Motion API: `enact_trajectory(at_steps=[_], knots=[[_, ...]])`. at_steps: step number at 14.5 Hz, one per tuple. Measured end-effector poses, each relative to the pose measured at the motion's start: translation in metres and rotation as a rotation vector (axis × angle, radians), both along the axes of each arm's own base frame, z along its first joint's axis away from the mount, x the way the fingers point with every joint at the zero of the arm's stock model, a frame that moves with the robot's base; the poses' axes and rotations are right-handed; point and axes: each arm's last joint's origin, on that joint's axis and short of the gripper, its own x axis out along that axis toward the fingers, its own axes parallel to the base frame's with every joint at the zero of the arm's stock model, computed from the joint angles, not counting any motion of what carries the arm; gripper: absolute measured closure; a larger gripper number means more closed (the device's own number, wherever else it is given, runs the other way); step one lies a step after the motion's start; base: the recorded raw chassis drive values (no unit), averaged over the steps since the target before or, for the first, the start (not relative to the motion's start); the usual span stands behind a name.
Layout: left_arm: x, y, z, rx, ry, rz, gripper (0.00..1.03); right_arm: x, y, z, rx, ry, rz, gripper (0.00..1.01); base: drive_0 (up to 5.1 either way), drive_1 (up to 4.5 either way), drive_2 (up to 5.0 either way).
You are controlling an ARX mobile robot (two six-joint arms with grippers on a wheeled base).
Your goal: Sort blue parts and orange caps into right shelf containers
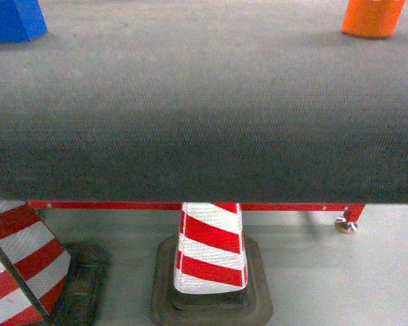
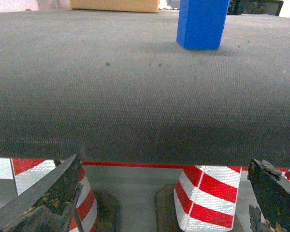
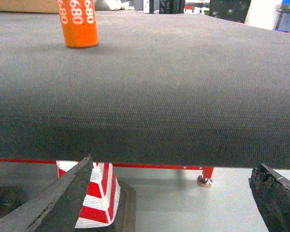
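Dark, worn fingers (image 2: 48,198) of the left tool (image 2: 166,203) frame the bottom of the left wrist view, spread wide with nothing between them, held below the front edge of the worktop (image 2: 135,96), which is covered in grey fabric. Ahead of this tool and a little to its right, on the worktop, stands a blue part (image 2: 202,23), upright and blocky; the head view catches it at the top left corner (image 1: 12,19). Beyond it, a tan box (image 2: 115,5) sits at the far edge. The right tool (image 3: 171,203) is likewise gaping and holds nothing, its fingers (image 3: 58,198) low beneath the worktop's edge. Ahead of it and to its left stands an orange cap (image 3: 79,24), upright, with white digits printed on its side; the head view shows it at the top right (image 1: 372,17). The two pieces are well apart. Below the worktop runs a red frame rail (image 1: 190,206) with a caster (image 1: 345,225), and red-and-white striped cones (image 1: 211,248) stand on the floor just under the tools.
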Motion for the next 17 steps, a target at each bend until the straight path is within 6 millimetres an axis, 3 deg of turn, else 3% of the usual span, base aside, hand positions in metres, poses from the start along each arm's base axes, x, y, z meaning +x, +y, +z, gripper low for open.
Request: enact_trajectory(at_steps=[17], knots=[[0.0, 0.0, 0.0, 0.002, 0.0, 0.0, 0.05, 0.0, 0.0, 0.0001, 0.002, -0.001, 0.0, 0.03, 0.0, 0.0, 0.0]])
